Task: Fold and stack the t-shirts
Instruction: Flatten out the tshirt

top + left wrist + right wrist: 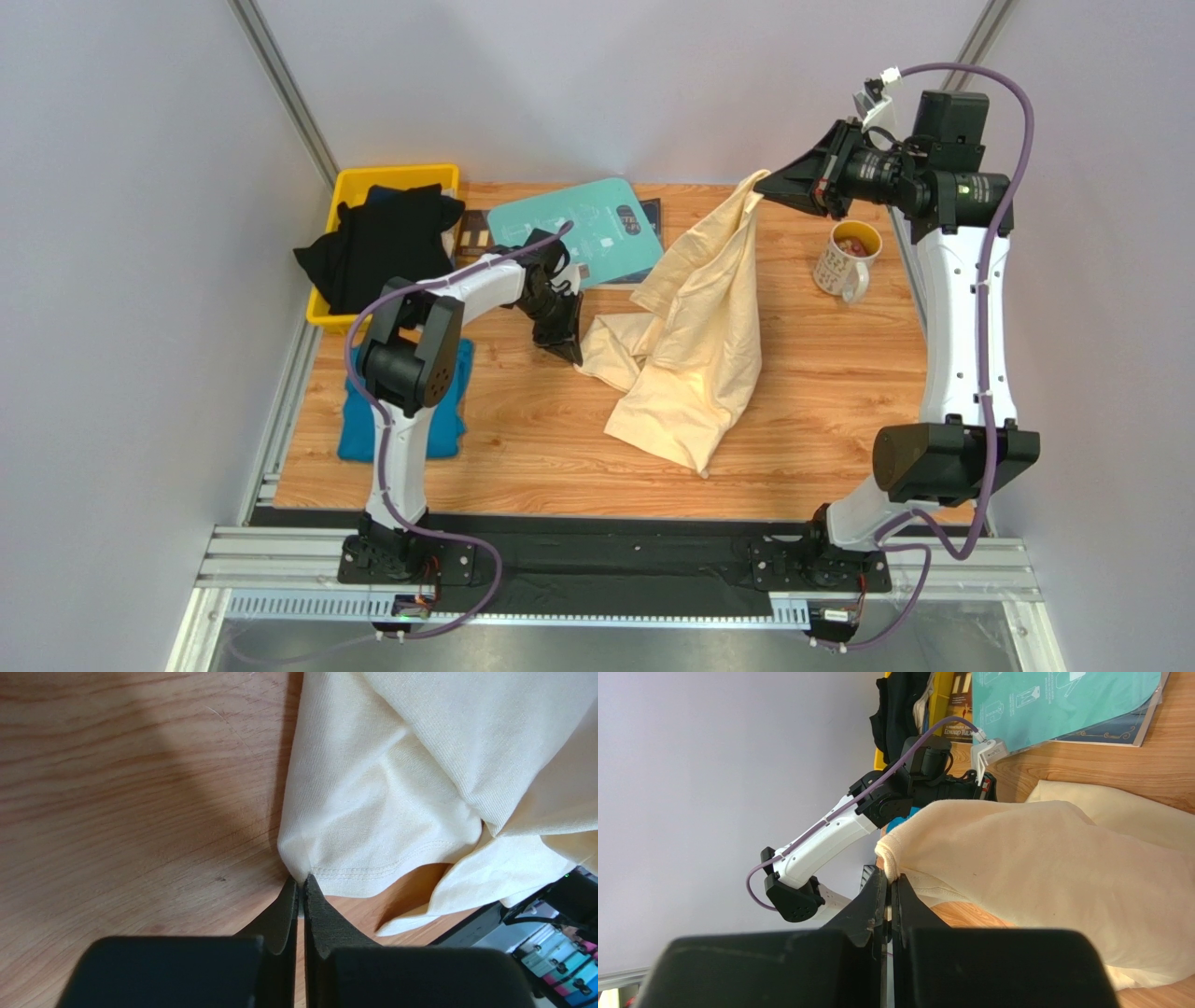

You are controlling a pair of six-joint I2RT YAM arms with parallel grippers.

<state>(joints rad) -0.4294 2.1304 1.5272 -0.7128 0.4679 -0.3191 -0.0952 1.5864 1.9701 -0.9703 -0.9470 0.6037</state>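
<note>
A pale cream-yellow t-shirt [690, 357] hangs between both arms, its lower part crumpled on the wooden table [519, 434]. High at the back, my right gripper [762, 181] is shut on a bunched edge of it; the right wrist view shows the tips [889, 876] pinching the cloth [1053, 868]. My left gripper [572, 347], low on the table, is shut on a hemmed corner, as the left wrist view shows at the tips [300, 880] and shirt [379, 791]. A folded teal-blue t-shirt [446, 420] lies at the left under the left arm. Black t-shirts [376, 245] spill from a yellow bin [393, 177].
A rigid teal board with white print [582, 231] lies at the back, next to the bin, over a dark booklet. A mug [847, 261] stands at the back right near the right arm. Metal frame posts rise at the back corners.
</note>
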